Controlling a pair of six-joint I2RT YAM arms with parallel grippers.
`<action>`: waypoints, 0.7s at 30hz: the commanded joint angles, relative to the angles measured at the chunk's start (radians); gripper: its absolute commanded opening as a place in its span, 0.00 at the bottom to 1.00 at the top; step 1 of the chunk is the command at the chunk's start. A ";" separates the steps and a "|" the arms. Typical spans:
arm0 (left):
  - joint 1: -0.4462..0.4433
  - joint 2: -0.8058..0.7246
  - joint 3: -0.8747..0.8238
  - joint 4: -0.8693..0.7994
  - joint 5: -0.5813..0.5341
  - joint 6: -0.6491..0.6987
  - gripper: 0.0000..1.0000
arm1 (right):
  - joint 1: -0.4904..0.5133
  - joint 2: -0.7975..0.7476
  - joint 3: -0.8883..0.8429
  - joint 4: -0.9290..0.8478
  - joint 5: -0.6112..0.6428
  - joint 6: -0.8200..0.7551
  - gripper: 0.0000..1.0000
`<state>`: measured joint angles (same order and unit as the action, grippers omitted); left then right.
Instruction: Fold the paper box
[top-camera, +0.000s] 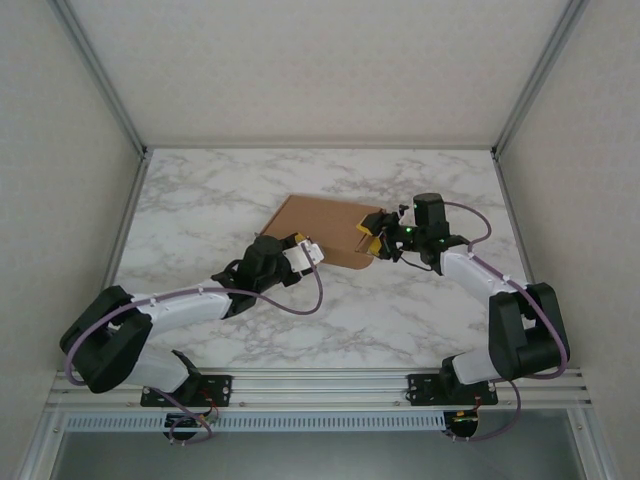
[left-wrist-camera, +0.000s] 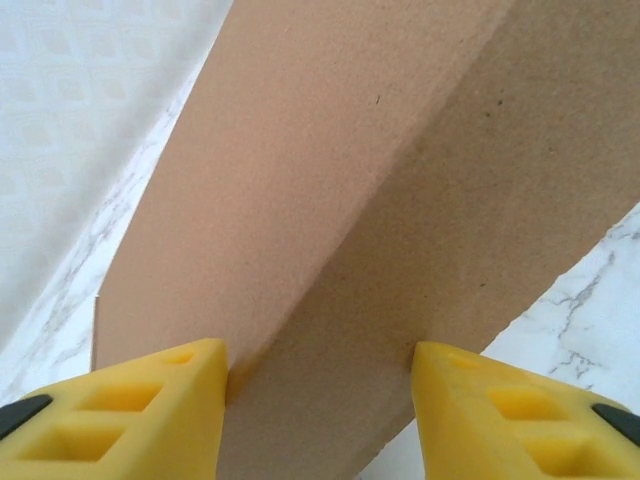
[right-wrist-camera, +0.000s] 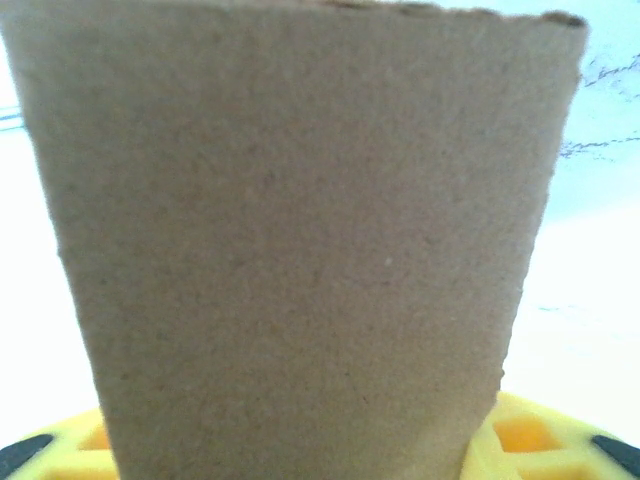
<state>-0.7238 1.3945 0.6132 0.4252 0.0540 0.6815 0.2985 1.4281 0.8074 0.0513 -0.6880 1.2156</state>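
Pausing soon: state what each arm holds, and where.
Paper box between both jaws: left at near edge, right at near-right flap; clamping cannot be told.

You are looking down on a white marble-patterned table (top-camera: 200, 200) with grey veins. Pale textured walls (top-camera: 60, 150) close it in on the left, back and right. Silver metal posts (top-camera: 100, 75) run up the far corners, and a slotted metal rail (top-camera: 320, 385) crosses the near edge.
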 joint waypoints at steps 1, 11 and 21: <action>-0.039 0.023 -0.028 0.074 -0.066 0.036 0.51 | 0.017 -0.059 0.016 0.094 -0.160 0.058 0.42; -0.058 0.033 -0.041 0.069 -0.091 0.055 0.58 | 0.016 -0.078 0.027 0.094 -0.156 0.077 0.43; -0.071 0.045 -0.035 0.061 -0.113 0.098 0.65 | 0.014 -0.100 0.024 0.089 -0.156 0.088 0.44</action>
<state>-0.7753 1.4094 0.5777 0.5533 -0.0612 0.7574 0.2977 1.3937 0.8074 0.0601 -0.6884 1.2537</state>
